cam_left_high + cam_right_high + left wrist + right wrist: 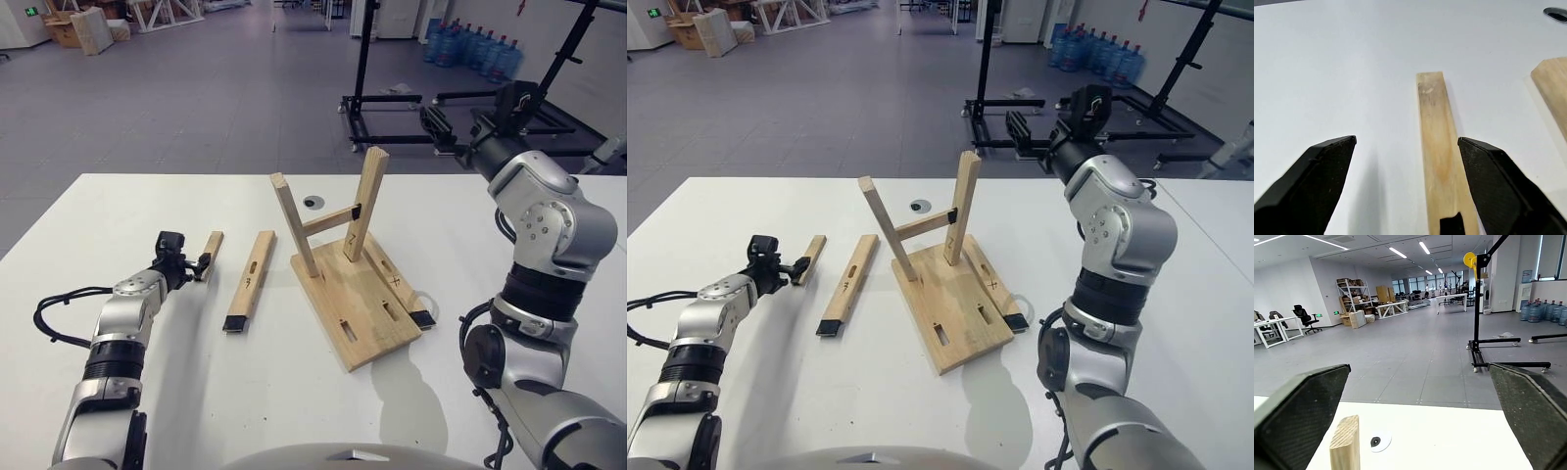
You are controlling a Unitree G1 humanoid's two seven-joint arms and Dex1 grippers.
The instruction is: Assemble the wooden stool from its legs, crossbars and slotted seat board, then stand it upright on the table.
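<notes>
**Risk: a skewed grab**

My left gripper (1406, 139) sits low, spread wide astride the short crossbar (1437, 147), which lies flat on the table (118, 215) left of the seat board (362, 313), nearer one finger (1498, 186). Closing could skew it away. My right gripper (1420, 367), also wide, is held high beyond the far edge.

Open industrial lab hall: shelving (1353, 296), black steel rigs (1477, 328), water jugs (476, 49)

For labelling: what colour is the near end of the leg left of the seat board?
Black end cap; left eye view shows it best.
</notes>
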